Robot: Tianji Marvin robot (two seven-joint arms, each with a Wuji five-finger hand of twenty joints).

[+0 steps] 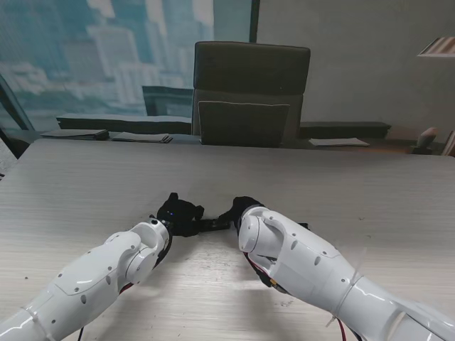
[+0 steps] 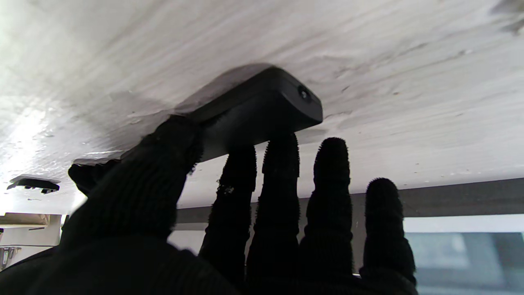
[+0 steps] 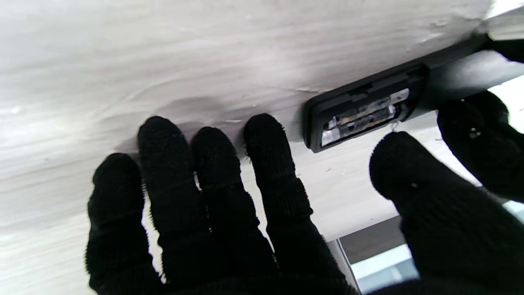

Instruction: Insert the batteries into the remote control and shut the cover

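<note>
Remote control [image 3: 368,108]: black, lying flat on the worktop [image 1: 85,192] between the two hands, its long axis running left to right across the stand's view; battery bay open and turned up, something shiny inside that could be batteries or bare contacts, cannot tell which

Left robot hand [image 2: 229,205]: closed on the remote control's far end from the bay, thumb on one long side, fingers [image 2: 280,164] against the other, pinning it to the worktop

Right robot hand [image 3: 213,196]: holds nothing; fingers [image 3: 266,139] spread with tips down on the worktop just beside the bay end, thumb [image 3: 409,172] hanging close in front of the open bay

Key relation: bay end points toward the right robot hand, so that hand is the nearer one for whatever goes into the bay; the left looks set to keep bracing

Cover: a small dark flat piece [image 2: 32,183] lies apart on the worktop in the left wrist view, perhaps the cover; too small to be sure

Loose batteries: none made out

Stage, as judged: bay open, cover not yet on

Surface: pale wood-grain worktop, matt

Room: office, grey chair [image 1: 250,92] at the far edge, window with a city view behind
</note>
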